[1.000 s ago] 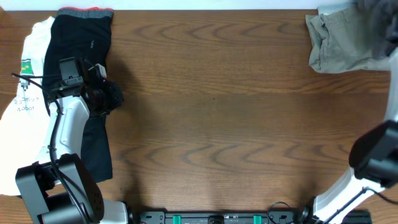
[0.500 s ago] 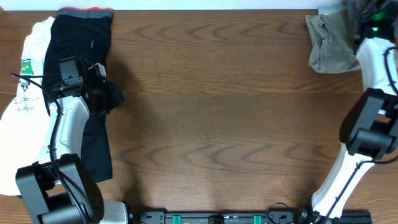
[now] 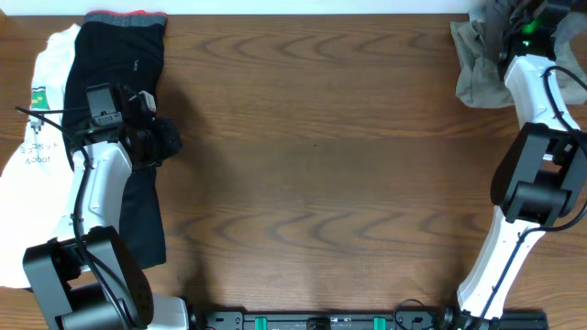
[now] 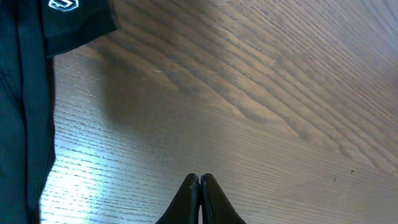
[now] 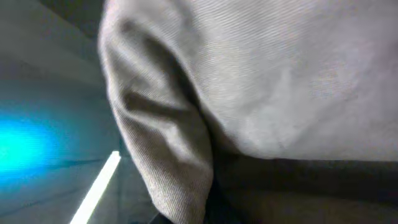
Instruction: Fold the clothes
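Long black trousers with a red-grey waistband lie lengthwise at the left, beside a white printed T-shirt. My left gripper hovers at the trousers' right edge. In the left wrist view it is shut and empty over bare wood, with the trousers to its left. Khaki-beige shorts lie crumpled at the back right corner. My right gripper holds cloth up high above that pile at the table's far edge. Grey woven cloth fills the right wrist view and hides the fingers, which are shut.
The wooden table spans the view between the two piles. The right arm stretches along the right edge from its base at the front. The left arm lies over the trousers' lower half.
The right arm has swung from the right edge up to the back right corner, high above the clothes pile. The left arm has not moved.
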You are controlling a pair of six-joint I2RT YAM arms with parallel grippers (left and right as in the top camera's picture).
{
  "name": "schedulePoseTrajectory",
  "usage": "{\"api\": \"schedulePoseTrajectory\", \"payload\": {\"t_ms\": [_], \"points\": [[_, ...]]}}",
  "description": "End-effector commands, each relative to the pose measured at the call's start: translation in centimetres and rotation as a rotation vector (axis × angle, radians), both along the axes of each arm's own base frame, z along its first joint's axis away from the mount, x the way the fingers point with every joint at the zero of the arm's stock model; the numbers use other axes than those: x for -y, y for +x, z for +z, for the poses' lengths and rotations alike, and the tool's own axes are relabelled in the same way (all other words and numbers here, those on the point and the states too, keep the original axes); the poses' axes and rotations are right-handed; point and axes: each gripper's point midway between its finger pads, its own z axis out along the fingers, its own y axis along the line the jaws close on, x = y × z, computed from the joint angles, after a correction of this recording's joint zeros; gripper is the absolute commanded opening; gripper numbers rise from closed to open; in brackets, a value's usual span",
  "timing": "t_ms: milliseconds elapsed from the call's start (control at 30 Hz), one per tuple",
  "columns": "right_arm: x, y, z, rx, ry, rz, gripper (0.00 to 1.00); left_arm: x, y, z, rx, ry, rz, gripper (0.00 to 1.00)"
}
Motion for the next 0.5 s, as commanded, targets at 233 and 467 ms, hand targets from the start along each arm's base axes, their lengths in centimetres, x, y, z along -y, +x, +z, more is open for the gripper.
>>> {"api": "schedulePoseTrajectory", "payload": {"t_ms": [233, 467], "points": [[-0.5, 2.2, -4.0, -0.024, -0.113, 0.046, 0.01, 0.1, -0.2, -0.6, -0.015, 0.002, -0.002, 0.06], [-0.7, 2.8, -4.8, -0.164, -0.357, 0.090, 0.01, 0.1, -0.2, -0.6, -0.014, 0.002, -0.002, 0.06]]}}
